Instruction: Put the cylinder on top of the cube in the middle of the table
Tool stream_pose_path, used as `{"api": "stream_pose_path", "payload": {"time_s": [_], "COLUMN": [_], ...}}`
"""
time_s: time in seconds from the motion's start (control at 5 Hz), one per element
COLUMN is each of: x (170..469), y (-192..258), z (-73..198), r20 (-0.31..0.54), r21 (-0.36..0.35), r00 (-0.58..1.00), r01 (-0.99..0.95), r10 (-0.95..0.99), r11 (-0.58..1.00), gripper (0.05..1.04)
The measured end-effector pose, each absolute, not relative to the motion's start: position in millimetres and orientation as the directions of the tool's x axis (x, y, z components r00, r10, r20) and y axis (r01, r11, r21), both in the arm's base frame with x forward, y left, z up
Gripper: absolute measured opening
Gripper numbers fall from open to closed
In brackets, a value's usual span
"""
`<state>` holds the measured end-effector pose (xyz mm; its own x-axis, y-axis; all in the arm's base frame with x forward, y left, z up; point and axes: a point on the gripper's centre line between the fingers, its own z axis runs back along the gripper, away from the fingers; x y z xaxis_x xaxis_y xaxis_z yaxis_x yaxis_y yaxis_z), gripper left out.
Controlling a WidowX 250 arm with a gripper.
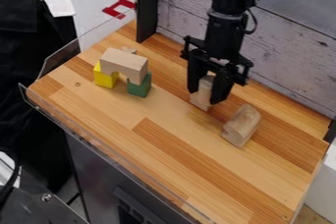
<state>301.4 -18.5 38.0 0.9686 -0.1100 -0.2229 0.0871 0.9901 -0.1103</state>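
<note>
The black gripper (pixel 210 93) hangs right of the table's middle, toward the back wall, pointing down. Its fingers are shut on an upright light wooden piece, seemingly the cylinder (pixel 206 84), partly covered by them. Directly below it, a pale wooden block that looks like the cube (pixel 199 101) stands on the wooden table (pixel 167 142). The two pieces appear to meet, but whether the upper one rests on the lower I cannot tell.
Right of the gripper lies a wooden block (pixel 242 125) with a rounded top. At the back left, a wooden arch (pixel 123 63) bridges a yellow block (pixel 103 76) and a green block (pixel 140 87); another wooden piece (pixel 129 50) shows behind. A clear rim runs along the left edge.
</note>
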Motion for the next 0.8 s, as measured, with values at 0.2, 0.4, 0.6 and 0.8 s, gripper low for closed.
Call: {"api": "stream_pose_path", "payload": {"time_s": [0.2,0.4,0.6,0.8], "x": [304,311,320,321], "y": [-7,-3,0,-1], "z": [49,53,58,51], "r20": [-0.183,-0.161,-0.127,-0.143], "r21": [-0.094,-0.088,-0.086,-0.090], "r00": [0.980,0.985,0.990,0.987], "r01": [0.055,0.052,0.058,0.057], "r10": [-0.072,-0.066,-0.069,-0.069], "r11": [0.994,0.995,0.995,0.994], "gripper": [0.546,0.546,0.546,0.546]}}
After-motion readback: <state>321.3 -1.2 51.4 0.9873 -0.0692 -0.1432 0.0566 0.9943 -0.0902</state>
